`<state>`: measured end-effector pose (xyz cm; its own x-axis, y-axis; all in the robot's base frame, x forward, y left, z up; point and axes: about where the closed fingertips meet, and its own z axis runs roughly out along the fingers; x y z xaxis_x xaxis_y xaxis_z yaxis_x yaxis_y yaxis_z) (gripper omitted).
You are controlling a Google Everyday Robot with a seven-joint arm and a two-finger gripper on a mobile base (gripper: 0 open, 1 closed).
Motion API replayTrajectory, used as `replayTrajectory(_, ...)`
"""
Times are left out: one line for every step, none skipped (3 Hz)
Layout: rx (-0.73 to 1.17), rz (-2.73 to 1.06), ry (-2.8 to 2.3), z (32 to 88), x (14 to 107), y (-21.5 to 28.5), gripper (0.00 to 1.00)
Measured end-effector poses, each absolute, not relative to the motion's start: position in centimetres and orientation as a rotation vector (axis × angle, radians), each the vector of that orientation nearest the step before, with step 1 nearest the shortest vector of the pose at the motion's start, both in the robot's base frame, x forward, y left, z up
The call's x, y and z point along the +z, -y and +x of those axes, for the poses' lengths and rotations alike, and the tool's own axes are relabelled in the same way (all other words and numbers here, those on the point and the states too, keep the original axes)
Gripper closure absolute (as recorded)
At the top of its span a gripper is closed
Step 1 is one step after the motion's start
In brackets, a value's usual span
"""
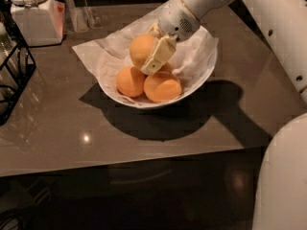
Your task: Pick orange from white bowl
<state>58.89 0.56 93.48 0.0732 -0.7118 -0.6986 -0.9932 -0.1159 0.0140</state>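
The white bowl [199, 83], lined with crumpled white paper, stands at the middle of the dark table. It holds four oranges, one mostly hidden. The largest, duller orange [140, 48] sits on top at the back. Two smaller, brighter oranges lie below it at the front left [129, 81] and front right [162, 86]. My gripper [147, 56] reaches into the bowl from the upper right and is shut on the large orange. One cream finger [157, 57] lies against the orange's right side. The other finger is hidden behind it.
A white lidded jar [32, 12] stands at the back left. A black wire rack [12, 75] is at the left edge. A clear stand [82, 8] is behind the bowl. My white arm [268, 18] and body [283, 176] fill the right side.
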Motion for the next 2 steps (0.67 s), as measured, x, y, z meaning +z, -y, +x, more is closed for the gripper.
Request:
replayTrajectory(0.702, -1.836, -1.69, 56.4, 96.9, 0.7, 1.0)
replayTrajectory(0.619, -1.752, -1.695, 51.8, 100.2, 2.1, 1.0)
